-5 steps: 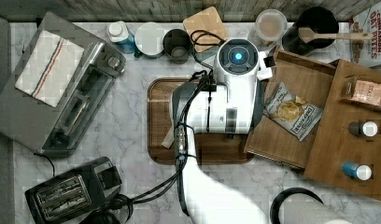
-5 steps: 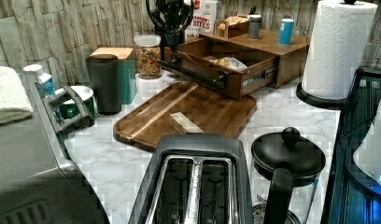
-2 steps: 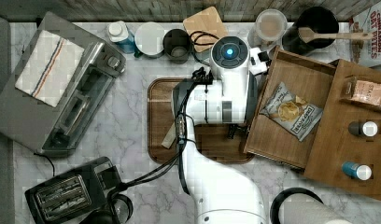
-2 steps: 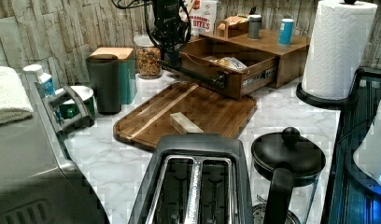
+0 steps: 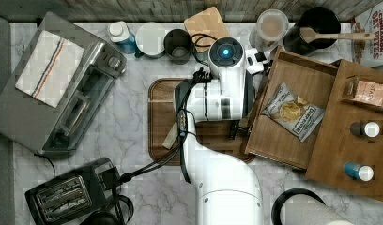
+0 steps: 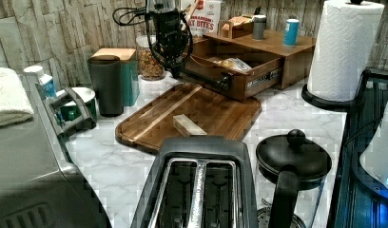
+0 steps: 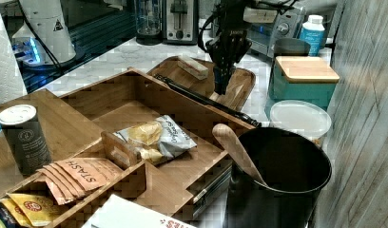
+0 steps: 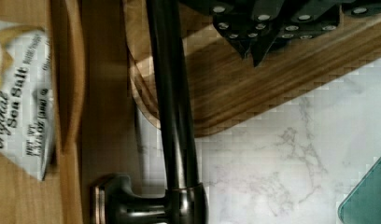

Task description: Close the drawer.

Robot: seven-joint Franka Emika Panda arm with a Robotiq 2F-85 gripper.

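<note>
The drawer (image 5: 279, 140) stands pulled out of the cabinet, a medium-brown wooden box holding a chip bag (image 5: 293, 111). A dark metal handle bar (image 6: 204, 80) runs along its front wall (image 7: 192, 111). My gripper (image 7: 219, 85) hangs pointing down on the tray side of that bar, near the bar's end by the back wall. In the wrist view the fingertips (image 8: 247, 44) sit together, shut on nothing, over the tray's corner, a short gap from the handle (image 8: 172, 107). In the left view the gripper (image 6: 175, 72) reaches down to the handle's height.
A dark round-cornered tray (image 6: 216, 109) with a small wooden block (image 6: 188, 126) lies in front of the drawer. A teal canister (image 7: 306, 78) and a lidded jar (image 7: 299, 118) stand by the back wall near the gripper. Small bottles stand on the cabinet top (image 5: 354, 140). A paper towel roll (image 6: 344, 47) stands beside the cabinet.
The arm has shifted a little to the top view's left and the gripper has come down beside the drawer's handle. The drawer has not moved.
</note>
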